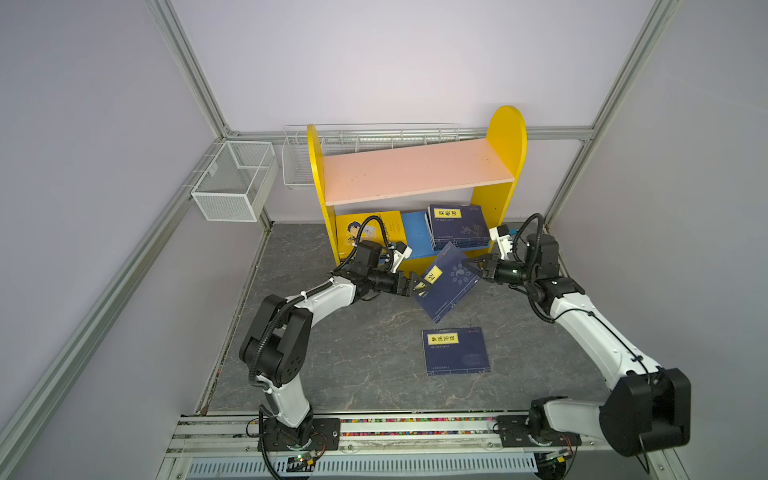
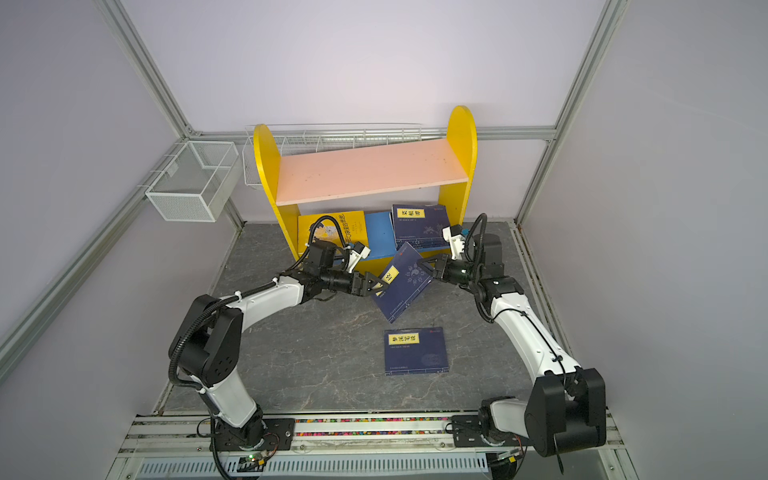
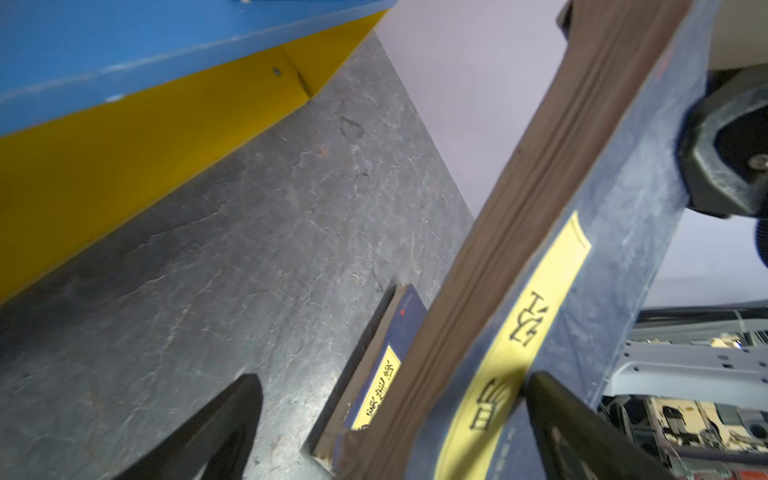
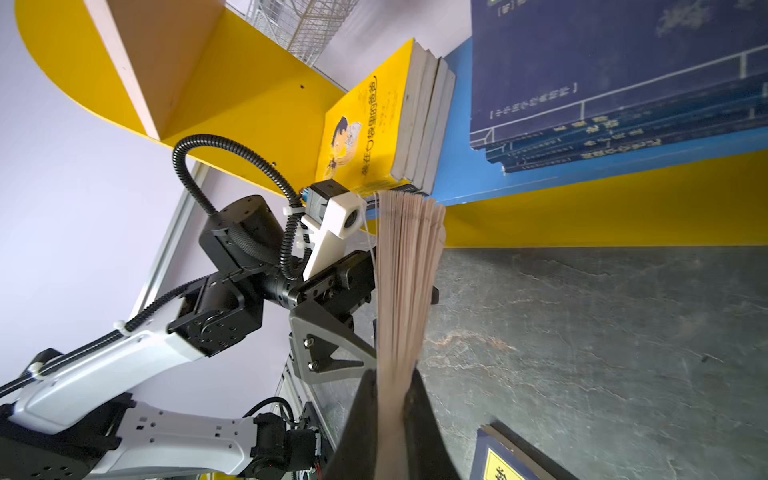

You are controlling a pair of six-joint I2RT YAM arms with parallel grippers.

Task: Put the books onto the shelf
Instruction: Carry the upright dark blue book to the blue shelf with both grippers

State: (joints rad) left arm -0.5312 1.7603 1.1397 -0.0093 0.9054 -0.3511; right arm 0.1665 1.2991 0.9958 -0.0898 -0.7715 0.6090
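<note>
the navy book (image 1: 446, 282) hangs tilted at mid-frame in a top view, pinched at its upper right corner by the right gripper (image 1: 470, 265). the left gripper (image 1: 423, 286) stands spread around its left edge, gripping nothing. the blue board (image 1: 415, 237) of the shelf (image 1: 505, 137) lies just above the book in frame, long axis left to right — the right arm is nearer.
</note>
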